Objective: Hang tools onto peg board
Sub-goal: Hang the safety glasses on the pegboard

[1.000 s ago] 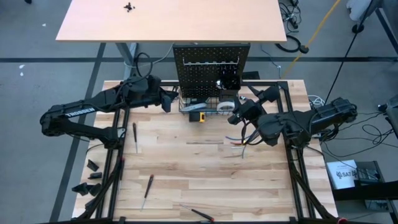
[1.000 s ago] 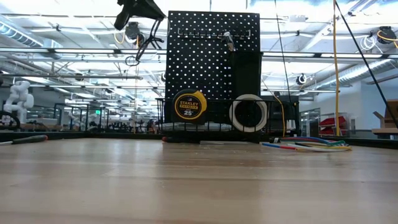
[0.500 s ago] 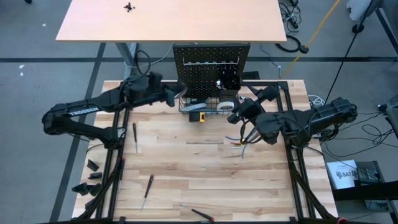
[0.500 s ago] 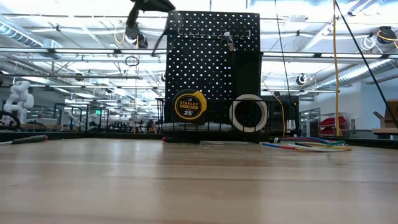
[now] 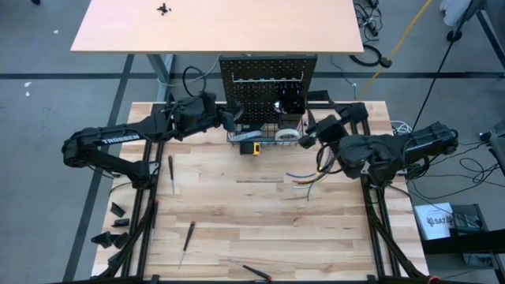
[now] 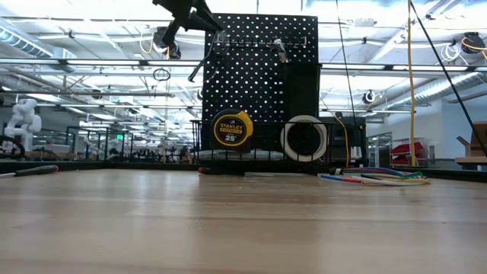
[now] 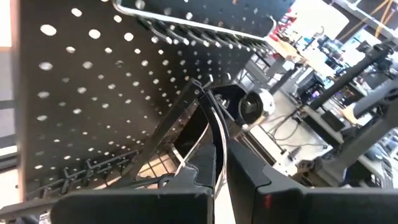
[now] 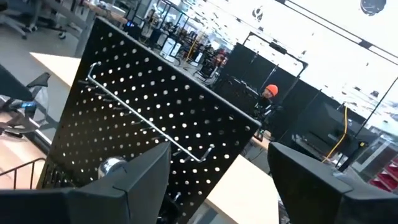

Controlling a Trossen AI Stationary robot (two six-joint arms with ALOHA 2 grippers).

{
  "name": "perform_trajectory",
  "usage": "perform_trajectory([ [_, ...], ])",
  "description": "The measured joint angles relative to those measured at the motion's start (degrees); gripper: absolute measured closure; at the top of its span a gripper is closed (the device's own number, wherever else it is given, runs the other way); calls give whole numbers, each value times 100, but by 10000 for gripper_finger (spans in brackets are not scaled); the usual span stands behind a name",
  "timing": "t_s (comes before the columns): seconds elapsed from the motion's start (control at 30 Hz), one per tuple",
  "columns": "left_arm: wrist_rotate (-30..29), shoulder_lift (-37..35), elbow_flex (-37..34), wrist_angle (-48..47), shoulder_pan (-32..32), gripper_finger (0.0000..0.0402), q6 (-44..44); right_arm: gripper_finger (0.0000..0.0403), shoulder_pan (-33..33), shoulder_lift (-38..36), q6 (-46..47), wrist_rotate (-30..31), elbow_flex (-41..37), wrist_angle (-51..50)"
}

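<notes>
— Black peg board [image 5: 268, 83] stands upright at the far edge of the table. Your left gripper [image 5: 233, 118] is high at its left side, just beside the top row of hooks [image 7: 193, 28]. The fingers are clenched on a slim tool [image 7: 214, 134]; which kind, I cannot tell.

— What can go wrong there?

— I think the tool can miss the hook. It sits tilted between the fingers, and only a thin part points to the board. If you let go before it really hangs on a hook, it will probably fall into the wire basket [image 5: 237, 136] or on the table.

— And if I push harder?

— Then the tip may catch in a hole and turn in the grip, or you may push the whole board backward.

— And the right gripper [image 5: 308, 140]?

— It waits near the right side of the board, fingers spread apart, nothing between them. It is also well above the tape roll [image 6: 303, 138] in the basket, and off to the right of it. The screwdrivers [image 5: 171, 172] on the table are not yet hung.
</notes>
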Motion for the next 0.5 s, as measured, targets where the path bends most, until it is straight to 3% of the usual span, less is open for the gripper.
perform_trajectory([
  [0.5,-150,97,0,344,309,382,-11,140,-229,-278,-83,-17,2,-195],
])
